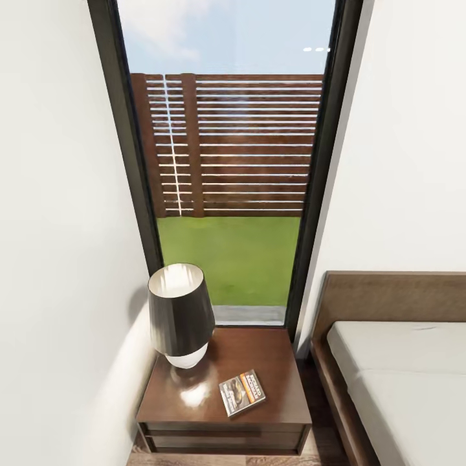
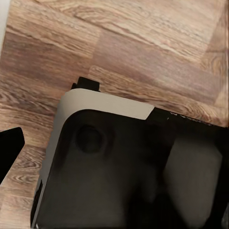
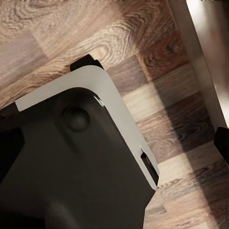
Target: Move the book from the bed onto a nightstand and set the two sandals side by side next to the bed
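The book (image 1: 242,392), a thin paperback with an orange band, lies flat on the glossy top of the dark-brown nightstand (image 1: 194,404), near its front right corner. The bed (image 1: 401,369), with its light-grey mattress and brown frame, stands just right of the nightstand. The two sandals are out of view. One black fingertip (image 2: 9,151) of my left gripper shows at the edge of the left wrist view over the plank floor. One fingertip (image 3: 222,143) of my right gripper shows likewise in the right wrist view. Nothing lies between the fingers of either.
A dark-shaded lamp (image 1: 180,316) stands on the nightstand's back left. A tall dark-framed window (image 1: 226,162) with a fence and grass is behind it, and a white wall (image 1: 65,259) lies close on the left. My own grey-rimmed base (image 2: 119,181) shows below both wrists.
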